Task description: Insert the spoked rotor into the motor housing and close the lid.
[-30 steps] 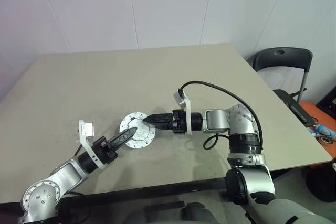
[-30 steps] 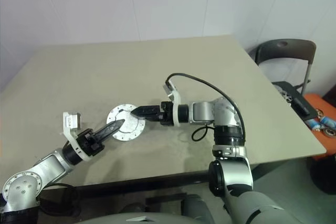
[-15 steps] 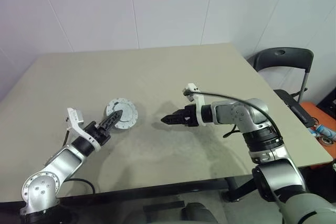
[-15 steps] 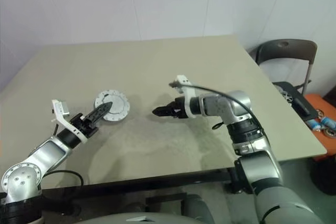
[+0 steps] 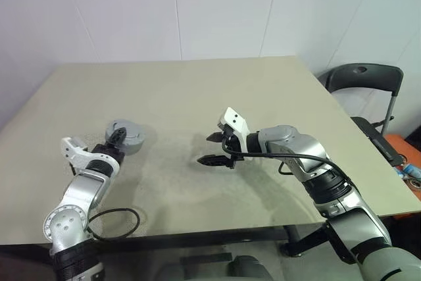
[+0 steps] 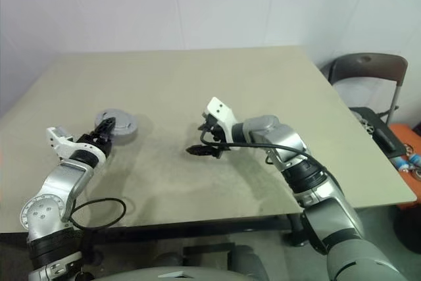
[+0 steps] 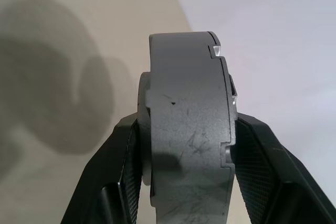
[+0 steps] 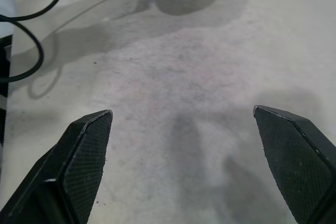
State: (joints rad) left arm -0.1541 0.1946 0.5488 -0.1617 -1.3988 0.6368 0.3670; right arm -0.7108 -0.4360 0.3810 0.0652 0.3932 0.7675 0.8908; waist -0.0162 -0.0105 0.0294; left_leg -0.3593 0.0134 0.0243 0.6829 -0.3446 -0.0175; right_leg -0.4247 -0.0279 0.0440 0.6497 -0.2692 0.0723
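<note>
- The left gripper is clamped on the housing, one finger on each flat face, as the left wrist view shows.
- The housing is held roughly flat between the black fingers; the lid with its notched edge sits closed on one face.
- In the head views the housing is at the left side of the table, held at the end of the left arm.
- The right gripper is near the middle of the table, well apart from the housing, and it holds nothing.
- Its two fingers stand wide apart above the bare table surface.
- A black cable lies in a loop near the front edge.
</note>
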